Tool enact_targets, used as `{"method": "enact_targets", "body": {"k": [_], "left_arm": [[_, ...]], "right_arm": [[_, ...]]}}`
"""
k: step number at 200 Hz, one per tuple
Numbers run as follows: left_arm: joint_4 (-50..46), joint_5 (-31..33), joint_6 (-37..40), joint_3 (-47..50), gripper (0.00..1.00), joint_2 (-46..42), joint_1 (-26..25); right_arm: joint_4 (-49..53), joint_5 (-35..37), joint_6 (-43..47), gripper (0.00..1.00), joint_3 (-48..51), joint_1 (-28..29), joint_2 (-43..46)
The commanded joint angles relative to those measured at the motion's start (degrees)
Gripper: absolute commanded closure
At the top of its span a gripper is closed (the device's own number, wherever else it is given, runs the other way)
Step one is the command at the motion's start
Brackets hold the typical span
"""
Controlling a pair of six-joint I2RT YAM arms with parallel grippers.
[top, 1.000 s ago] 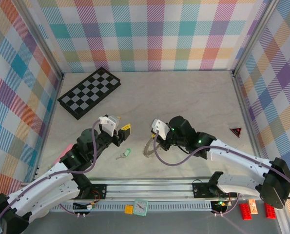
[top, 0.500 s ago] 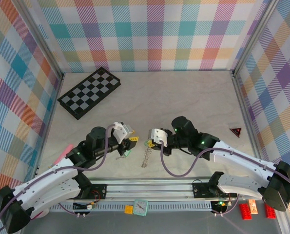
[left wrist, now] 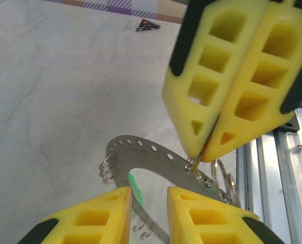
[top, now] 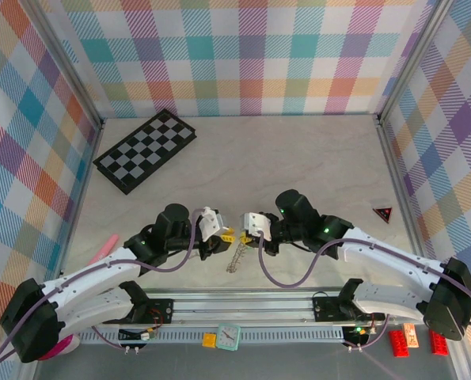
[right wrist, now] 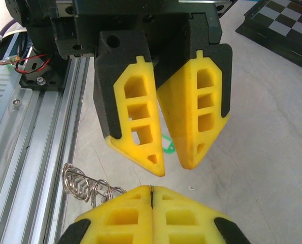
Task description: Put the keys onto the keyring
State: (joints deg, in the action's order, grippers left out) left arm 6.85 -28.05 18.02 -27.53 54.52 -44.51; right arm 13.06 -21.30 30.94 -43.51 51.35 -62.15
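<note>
The keyring (left wrist: pixel 140 149), a grey metal band with holes and small wire loops, hangs from my right gripper (left wrist: pixel 203 155), which is shut on its rim. In the top view the keyring (top: pixel 237 255) dangles between the two grippers. My left gripper (left wrist: pixel 148 195) faces the right one, its jaws apart with nothing between them. A green key tag (left wrist: pixel 135 188) shows through the ring, lying on the table. From the right wrist, my shut right gripper (right wrist: pixel 152 189) points at the parted left gripper (right wrist: pixel 173 166), with the green tag (right wrist: pixel 167 146) beyond.
A folded chessboard (top: pixel 146 149) lies at the back left and a small red triangle (top: pixel 383 212) at the right. A pink object (top: pixel 102 247) lies at the left edge. The metal rail (top: pixel 243 305) runs in front of the grippers at the near edge.
My left gripper has moved right, past the spot where the key lay, up to the hanging keyring, and its jaws have narrowed. The right gripper kept its hold and shifted slightly.
</note>
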Motion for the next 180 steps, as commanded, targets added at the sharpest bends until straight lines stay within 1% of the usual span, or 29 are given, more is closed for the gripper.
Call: {"method": "enact_targets", "body": {"k": [1,53,92,107,142,180], "left_arm": [[4.54,-4.81,3.16,1.28,0.76,0.59,-0.33],[5.89,-7.10,5.93,2.56,0.77,0.85,-0.42],[5.81,-7.28,6.15,2.31,0.83,1.80,-0.58],[5.93,-7.37,6.09,2.13,0.83,2.24,-0.53],[6.28,-7.43,6.18,1.91,0.88,2.71,-0.62],[6.95,-7.37,6.06,1.95,0.88,2.76,-0.62]], "right_arm": [[-0.45,-2.45,0.86,1.00,-1.48,-0.16,-0.55],[0.00,-2.69,-0.04,1.00,-2.51,-0.20,-1.72],[0.13,-3.54,-0.86,1.00,-3.60,-0.12,-2.95],[0.12,-3.74,-1.26,1.00,-4.01,-0.12,-3.39],[0.00,-4.47,-1.67,1.00,-4.42,-0.11,-3.99],[1.02,-5.49,-1.45,1.00,-4.86,-0.11,-4.78]]}}
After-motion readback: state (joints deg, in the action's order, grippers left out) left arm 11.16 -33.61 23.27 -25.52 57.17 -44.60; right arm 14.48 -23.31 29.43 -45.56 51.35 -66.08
